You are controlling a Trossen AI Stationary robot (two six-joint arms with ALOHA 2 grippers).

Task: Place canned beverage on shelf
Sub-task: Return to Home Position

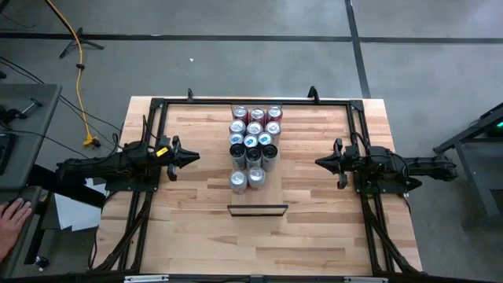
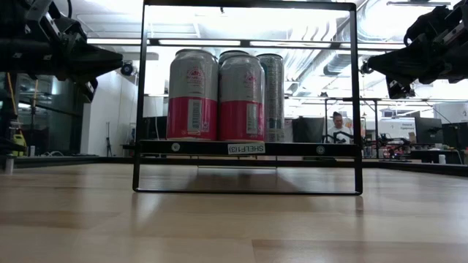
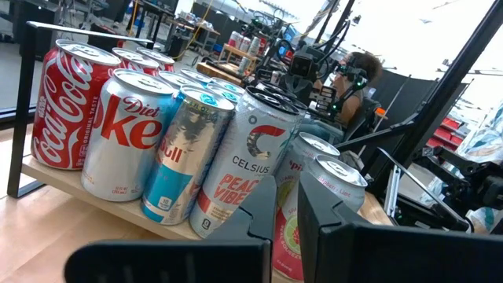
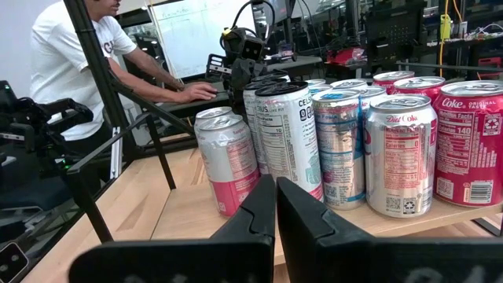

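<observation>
1. Shelf (image 1: 257, 198): the light wood panel lies along the centre of the table (image 1: 314, 228) and is carried above it in a black frame (image 2: 139, 95). Its dark front strip bears a small white label.

2. Load: 14 cans, all upright and packed close.
- Farthest row: 3 red Coca-Cola cans (image 1: 257, 114).
- Next row: 3 silver Diet Coke cans (image 1: 255, 127).
- Next row: 3 blue-and-silver Red Bull cans (image 3: 179, 157).
- Next row: 3 Celsius cans (image 4: 287, 134).
- Front row: 2 white-pink cans (image 2: 192, 95), side by side and nearest the dark strip. A bare stretch of panel separates them from the strip.

3. Left gripper (image 1: 195, 156): raised beside the shelf on its left, well apart from the cans. Its fingers (image 3: 259, 220) are drawn together with only a narrow slit between them. They grip nothing.

4. Right gripper (image 1: 319, 162): raised on the opposite side, also clear of the cans. Its fingers (image 4: 255, 216) are pressed almost flush and hold nothing.
</observation>
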